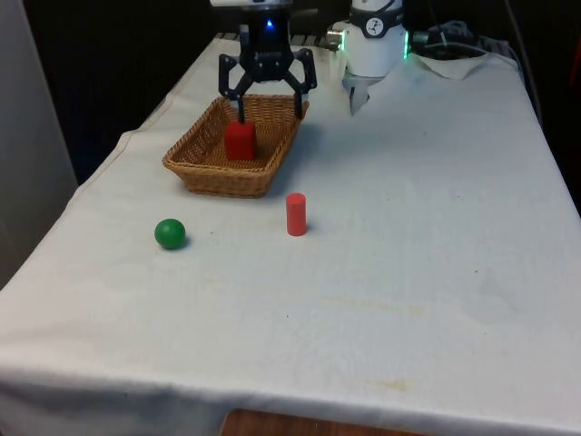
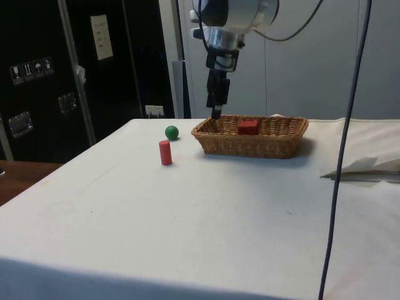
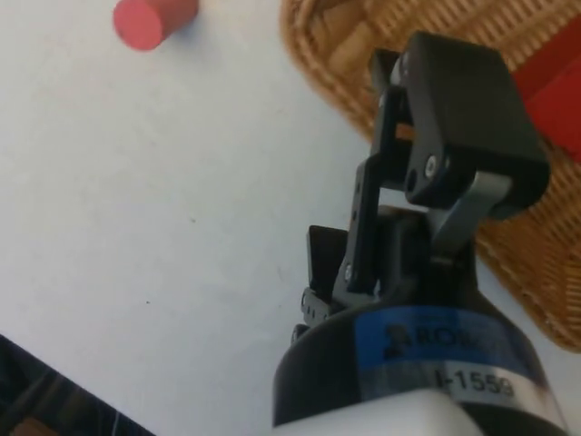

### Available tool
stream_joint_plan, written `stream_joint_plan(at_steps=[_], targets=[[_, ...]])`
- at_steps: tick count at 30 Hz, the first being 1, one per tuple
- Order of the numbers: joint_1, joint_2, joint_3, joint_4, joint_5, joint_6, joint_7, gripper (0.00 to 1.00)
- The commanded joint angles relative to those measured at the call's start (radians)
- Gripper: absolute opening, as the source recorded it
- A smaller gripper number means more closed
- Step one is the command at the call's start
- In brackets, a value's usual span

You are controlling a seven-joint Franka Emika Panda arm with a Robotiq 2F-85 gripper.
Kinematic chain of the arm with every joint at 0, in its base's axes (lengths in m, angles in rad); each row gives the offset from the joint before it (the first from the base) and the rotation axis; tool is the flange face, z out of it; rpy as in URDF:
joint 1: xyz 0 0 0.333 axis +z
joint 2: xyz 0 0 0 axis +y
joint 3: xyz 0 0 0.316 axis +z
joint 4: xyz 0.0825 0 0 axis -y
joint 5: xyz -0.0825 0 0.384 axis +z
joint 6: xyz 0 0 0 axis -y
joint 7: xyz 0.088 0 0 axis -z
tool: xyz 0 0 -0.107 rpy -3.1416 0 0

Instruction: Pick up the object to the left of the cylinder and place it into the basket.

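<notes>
Glossy white arm (image 2: 234,12), black two-finger claw (image 1: 270,102), dark cables trailing, silver screws on seemingly hinged finger links

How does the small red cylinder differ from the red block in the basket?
The red cylinder is round and stands upright on the white cloth; the red block is boxy with flat faces and lies inside the woven wicker basket. The cylinder is out in the open, while the block sits just below the gripper. Both are plain red.

Dark cabinets (image 2: 75,69) stand behind the white-clothed table (image 2: 187,212).
</notes>
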Motion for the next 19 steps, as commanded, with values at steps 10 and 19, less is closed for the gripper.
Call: stream_joint_plan(at_steps=[10,19], targets=[[0.014,-0.01,0.052,-0.003,0.0,0.029,0.039,1.0],[0.017,-0.008,0.095,-0.002,0.0,0.054,0.072,1.0]])
